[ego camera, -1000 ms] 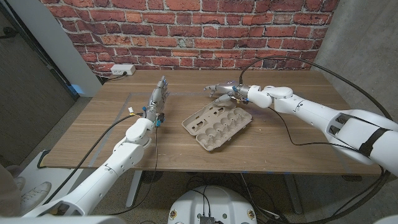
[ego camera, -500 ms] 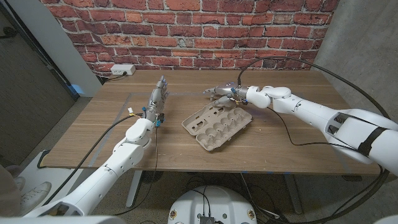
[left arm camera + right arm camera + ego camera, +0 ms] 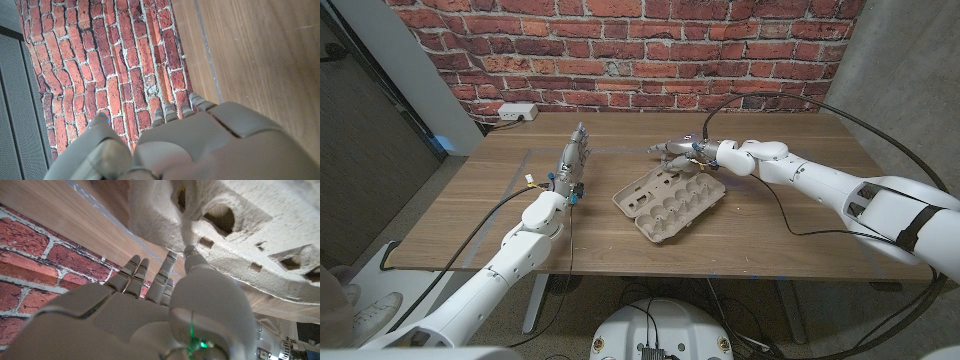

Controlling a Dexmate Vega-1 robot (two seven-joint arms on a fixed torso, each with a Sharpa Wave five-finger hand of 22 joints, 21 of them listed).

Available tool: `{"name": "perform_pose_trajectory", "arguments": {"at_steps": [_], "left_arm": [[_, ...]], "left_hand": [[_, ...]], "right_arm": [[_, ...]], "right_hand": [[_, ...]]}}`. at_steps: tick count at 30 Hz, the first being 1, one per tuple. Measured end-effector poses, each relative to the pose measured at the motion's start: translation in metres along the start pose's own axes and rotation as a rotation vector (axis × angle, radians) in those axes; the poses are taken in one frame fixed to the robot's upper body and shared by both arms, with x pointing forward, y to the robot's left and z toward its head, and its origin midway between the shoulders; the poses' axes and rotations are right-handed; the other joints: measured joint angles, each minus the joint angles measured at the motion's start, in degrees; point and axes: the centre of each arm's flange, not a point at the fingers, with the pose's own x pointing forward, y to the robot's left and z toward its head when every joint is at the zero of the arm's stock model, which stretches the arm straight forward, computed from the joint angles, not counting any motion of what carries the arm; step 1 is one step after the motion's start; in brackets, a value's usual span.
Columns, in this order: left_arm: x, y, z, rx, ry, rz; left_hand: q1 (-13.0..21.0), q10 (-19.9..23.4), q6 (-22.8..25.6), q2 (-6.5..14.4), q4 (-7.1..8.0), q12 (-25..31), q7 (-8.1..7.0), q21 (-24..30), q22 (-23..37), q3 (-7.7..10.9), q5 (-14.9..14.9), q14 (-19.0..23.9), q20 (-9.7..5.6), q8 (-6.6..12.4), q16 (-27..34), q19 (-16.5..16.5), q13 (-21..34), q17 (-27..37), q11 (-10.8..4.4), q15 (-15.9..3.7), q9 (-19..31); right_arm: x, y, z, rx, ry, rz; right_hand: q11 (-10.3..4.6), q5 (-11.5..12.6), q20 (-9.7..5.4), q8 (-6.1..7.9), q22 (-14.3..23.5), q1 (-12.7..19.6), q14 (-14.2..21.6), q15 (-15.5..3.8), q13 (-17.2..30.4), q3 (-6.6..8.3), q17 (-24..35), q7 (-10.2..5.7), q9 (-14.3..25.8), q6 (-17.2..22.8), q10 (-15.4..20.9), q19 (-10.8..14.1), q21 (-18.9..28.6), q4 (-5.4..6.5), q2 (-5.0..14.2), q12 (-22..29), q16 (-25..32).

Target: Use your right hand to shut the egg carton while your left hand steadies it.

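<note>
**Nothing closed yet: carton lies open, right hand at its far edge**

Nearest the robot on the wooden table [image 3: 790,250], the egg carton [image 3: 670,200] lies fully open, cup tray and lid spread side by side with their insides facing up, set at a slant near the middle of the tabletop. Judging by that, the closing has not begun: the lid has not been lifted at all, and the steadying hold is not in place either. What remains is the whole of the work: the left hand must come over to hold the carton, and the right must fold one half over the other and press it down.

Beside the carton and well apart from it, the left hand [image 3: 572,158] stands over the table with its fingers straight and close together, pointing toward the brick wall [image 3: 650,45]; it holds nothing and touches nothing of the carton. The left wrist view agrees: fingertips [image 3: 176,111] against bare wood and brick.

Farther back, the right hand [image 3: 678,150] reaches in over the carton's far edge, fingers extended and slightly spread, gripping nothing. In the right wrist view its thumb tip [image 3: 191,251] sits right against the moulded pulp of the carton's edge [image 3: 240,235]; whether it truly presses there or is just short of contact, I cannot tell.
</note>
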Motion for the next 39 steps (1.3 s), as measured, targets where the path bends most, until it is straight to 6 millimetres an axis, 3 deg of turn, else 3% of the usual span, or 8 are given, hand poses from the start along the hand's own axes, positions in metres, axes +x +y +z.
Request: {"name": "perform_pose_trajectory", "arguments": {"at_steps": [9,19,39], "left_arm": [[-0.001,-0.001,0.000,-0.002,-0.003,0.002],[-0.001,-0.003,0.000,-0.005,-0.005,-0.001],[-0.006,-0.012,0.004,0.002,-0.014,-0.006]], "left_hand": [[-0.4,0.0,0.0,0.4,0.00,0.0,0.00,0.0,0.0,0.00,0.0,0.0,0.00,0.00,0.0,0.0,0.0,0.0,0.00,0.00,0.0],[-0.4,0.0,0.0,0.4,-0.01,0.0,0.00,0.0,0.0,-0.48,0.0,0.0,0.00,0.00,0.0,0.0,0.0,0.0,0.00,0.00,0.0],[-0.2,0.0,0.0,0.5,-0.01,0.2,0.00,0.0,0.0,-0.47,0.0,0.0,0.00,0.00,0.0,0.0,0.0,0.0,0.00,0.00,0.0]], "right_arm": [[-0.003,0.003,0.000,-0.001,0.005,-0.010],[-0.006,0.000,-0.002,-0.001,0.014,-0.048],[-0.034,-0.012,-0.024,-0.009,0.082,-0.178]], "right_hand": [[-0.03,0.0,0.09,-0.26,0.0,1.0,1.7,-0.04,1.4,0.24,0.4,0.31,0.0,0.3,3.3,0.3,0.0,0.24,-0.24,1.7,0.5],[0.08,0.0,-0.10,-0.26,0.3,2.4,4.4,-0.05,2.8,0.55,0.9,0.58,0.2,1.7,4.0,1.3,0.5,-0.08,-0.17,2.5,1.7],[0.16,0.0,-0.20,-0.01,0.3,4.1,7.6,-0.34,4.7,1.03,1.8,0.79,0.1,3.9,5.2,2.2,0.9,-0.08,-0.47,3.9,3.0]]}}
